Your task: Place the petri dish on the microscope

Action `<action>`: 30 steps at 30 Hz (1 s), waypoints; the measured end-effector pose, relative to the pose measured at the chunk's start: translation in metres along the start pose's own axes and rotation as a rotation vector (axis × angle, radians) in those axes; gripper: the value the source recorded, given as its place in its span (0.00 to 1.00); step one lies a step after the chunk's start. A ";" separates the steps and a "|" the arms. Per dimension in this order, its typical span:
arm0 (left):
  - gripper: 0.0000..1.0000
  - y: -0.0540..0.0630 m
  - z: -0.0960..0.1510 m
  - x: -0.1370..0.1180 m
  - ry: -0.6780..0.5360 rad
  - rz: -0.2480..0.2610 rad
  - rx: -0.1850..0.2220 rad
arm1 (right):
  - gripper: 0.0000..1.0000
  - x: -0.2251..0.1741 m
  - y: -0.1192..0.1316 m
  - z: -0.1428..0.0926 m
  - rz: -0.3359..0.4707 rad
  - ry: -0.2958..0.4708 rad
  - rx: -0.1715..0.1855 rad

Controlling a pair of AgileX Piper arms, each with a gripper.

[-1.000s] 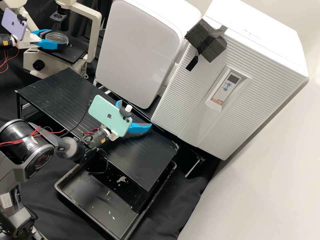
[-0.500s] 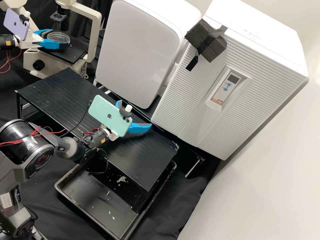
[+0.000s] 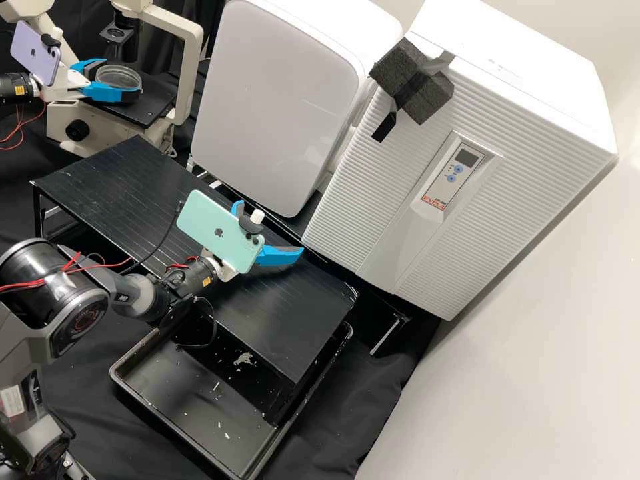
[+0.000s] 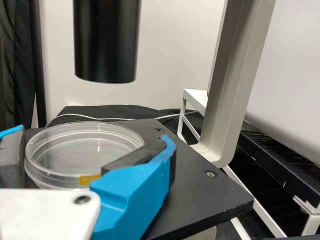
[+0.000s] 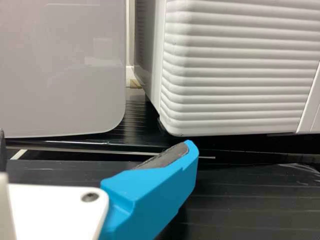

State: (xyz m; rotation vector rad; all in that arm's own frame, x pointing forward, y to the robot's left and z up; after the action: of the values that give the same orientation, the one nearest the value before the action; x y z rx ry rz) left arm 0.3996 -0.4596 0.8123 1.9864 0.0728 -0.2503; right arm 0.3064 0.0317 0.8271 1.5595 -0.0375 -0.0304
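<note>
In the high view my left gripper [image 3: 121,77] is at the microscope [image 3: 184,30], shut around the sides of the clear petri dish [image 3: 115,75], which is over the black stage [image 3: 150,110]. The left wrist view has the lidded, level-looking dish [image 4: 55,150] between the two pads of my left gripper [image 4: 92,136], low over the stage [image 4: 205,200]; whether it touches the stage I cannot tell. My right gripper [image 3: 269,229] hangs over the black bench top, its fingers spread apart. The right wrist view confirms nothing between the fingers of my right gripper [image 5: 96,139].
A black cylinder [image 4: 106,45] of the microscope hangs above the stage, and its pale upright arm [image 4: 230,95] rises beside it. Two white appliances [image 3: 287,87] [image 3: 467,160] stand behind the black bench [image 3: 127,180]. A black tray [image 3: 193,427] lies in front, below.
My left gripper has shifted a little to the right and down in the high view, carrying the petri dish further over the stage. The right arm has kept still.
</note>
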 end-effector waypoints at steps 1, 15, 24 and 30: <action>1.00 0.000 0.000 0.000 0.000 0.000 0.000 | 1.00 0.000 0.000 0.000 0.000 0.000 0.000; 1.00 -0.002 0.000 -0.017 0.029 0.009 0.067 | 1.00 0.000 0.000 0.000 0.000 0.000 0.000; 1.00 -0.003 0.007 -0.058 0.056 0.010 0.054 | 1.00 0.000 0.000 0.000 0.000 0.000 0.000; 1.00 -0.008 0.019 -0.097 0.104 0.082 0.052 | 1.00 0.000 0.000 0.000 0.000 0.000 0.000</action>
State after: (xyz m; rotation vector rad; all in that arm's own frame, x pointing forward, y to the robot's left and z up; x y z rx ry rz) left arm 0.3005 -0.4671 0.8178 2.0481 0.0514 -0.0969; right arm 0.3064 0.0317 0.8271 1.5595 -0.0375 -0.0304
